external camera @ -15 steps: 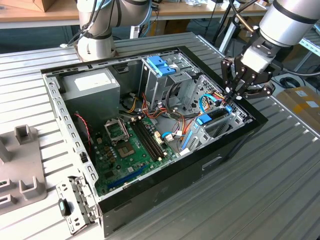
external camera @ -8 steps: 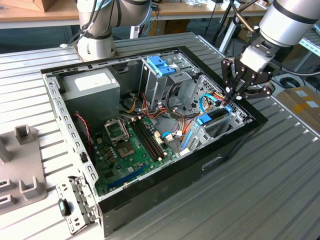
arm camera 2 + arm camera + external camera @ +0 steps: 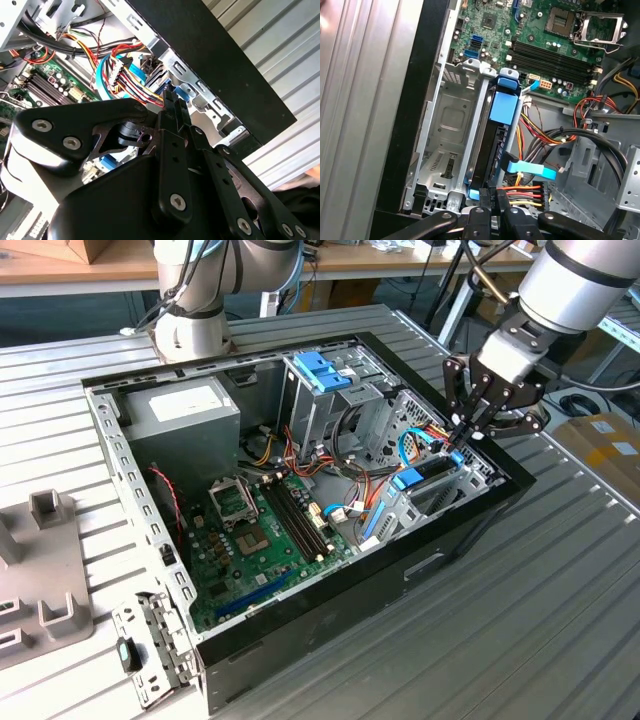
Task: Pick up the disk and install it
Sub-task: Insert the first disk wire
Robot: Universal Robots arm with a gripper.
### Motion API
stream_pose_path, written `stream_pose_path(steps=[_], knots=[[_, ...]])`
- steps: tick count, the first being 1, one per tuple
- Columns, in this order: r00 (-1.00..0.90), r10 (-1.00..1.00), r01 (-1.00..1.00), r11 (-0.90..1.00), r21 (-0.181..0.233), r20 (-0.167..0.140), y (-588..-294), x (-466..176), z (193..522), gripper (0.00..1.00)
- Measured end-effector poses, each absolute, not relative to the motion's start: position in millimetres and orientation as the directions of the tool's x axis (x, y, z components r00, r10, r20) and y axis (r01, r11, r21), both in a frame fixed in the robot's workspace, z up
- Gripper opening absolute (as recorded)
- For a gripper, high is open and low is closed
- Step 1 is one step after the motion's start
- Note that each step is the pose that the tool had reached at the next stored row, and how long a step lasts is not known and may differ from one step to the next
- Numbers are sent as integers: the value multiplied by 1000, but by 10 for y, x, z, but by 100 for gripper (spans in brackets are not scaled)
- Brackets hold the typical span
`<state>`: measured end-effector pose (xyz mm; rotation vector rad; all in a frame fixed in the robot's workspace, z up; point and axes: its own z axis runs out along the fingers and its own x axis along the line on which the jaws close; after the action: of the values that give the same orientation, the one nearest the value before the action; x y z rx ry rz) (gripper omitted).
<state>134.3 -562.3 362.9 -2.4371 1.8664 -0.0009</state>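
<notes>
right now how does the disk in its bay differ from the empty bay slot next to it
The disk stands on edge in its slot, dark-sided with a blue carrier frame; the empty slot shows bare grey stamped metal. The gripper is at the disk's end, not at the empty slot. Both sit side by side against the case's black wall.

The gripper (image 3: 462,438) reaches into the open computer case (image 3: 300,620), at the disk (image 3: 425,477) at 3 o'clock.
</notes>
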Motion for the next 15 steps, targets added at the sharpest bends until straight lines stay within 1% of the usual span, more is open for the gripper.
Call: stream_pose_path(steps=[15], knots=[[220,-975,-974,-218,-57,-43,-5623,1344,3629,17]])
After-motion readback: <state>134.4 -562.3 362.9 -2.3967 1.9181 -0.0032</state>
